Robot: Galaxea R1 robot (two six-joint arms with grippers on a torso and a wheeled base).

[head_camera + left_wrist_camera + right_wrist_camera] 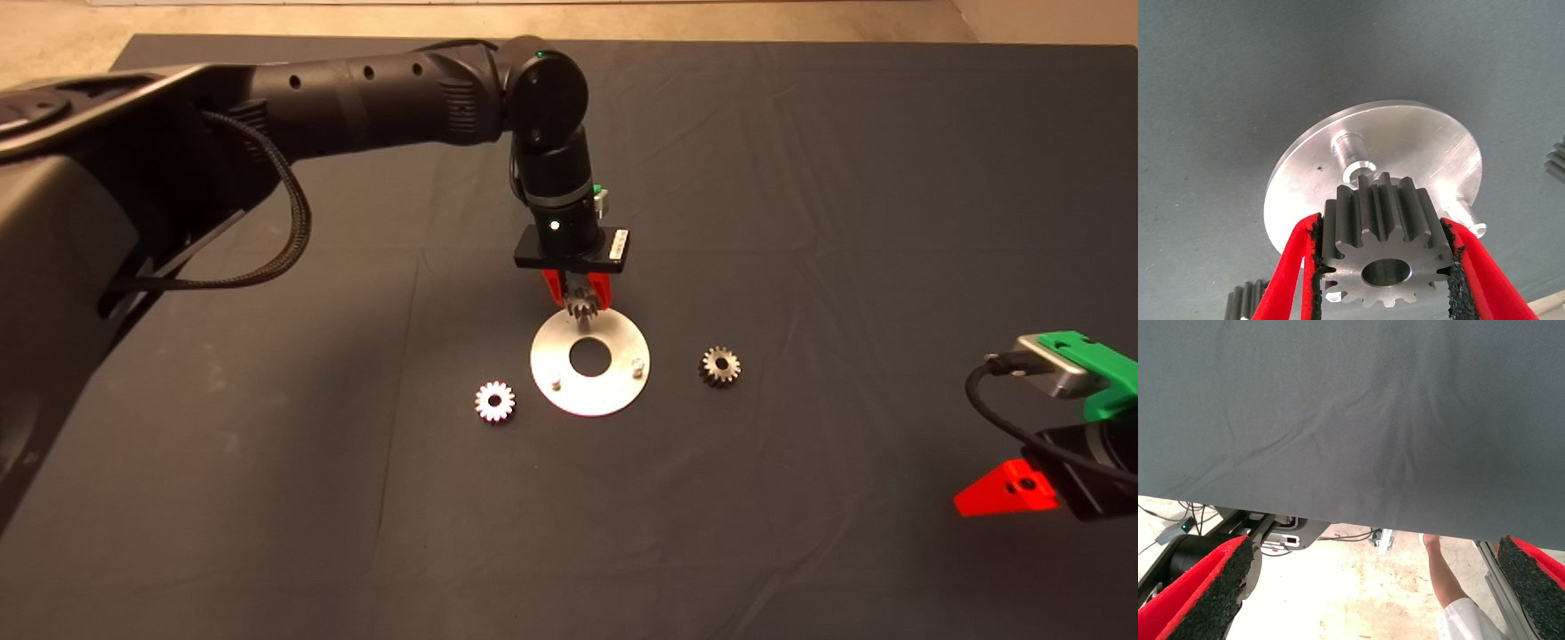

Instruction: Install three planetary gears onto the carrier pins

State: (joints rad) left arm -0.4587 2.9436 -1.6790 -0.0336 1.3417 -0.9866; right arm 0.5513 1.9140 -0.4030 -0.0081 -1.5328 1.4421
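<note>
while the left gripper (578, 293) hung over the far rim of the disc (590, 384), its red fingers (1288, 280) were closed on a gear (1386, 250), the black pads pressing the teeth on both sides. in the left wrist view the gear's centre hole faced the camera, and the gear sat above the disc, near the pin (1350, 155) closest to it; whether it touched that pin could not be told. a second pin (1468, 217) stood near the disc's edge, beside one finger. in the head view the disc lay flat on the dark mat (800, 178) near the middle, with two bare pins (555, 383) showing on its near half (the third was hidden behind the gripper and the held gear).

two more gears lay loose on the mat: one (495, 402) just off the disc's left side, the other (720, 366) a little farther off on its right. neither touched the disc.

the right gripper (1009, 493) waited at the lower right edge of the head view, well apart from the disc. its fingers (1211, 593) stood wide open with nothing between them, and beyond the mat's edge its wrist view showed floor, cables and a person's leg (1441, 570).
</note>
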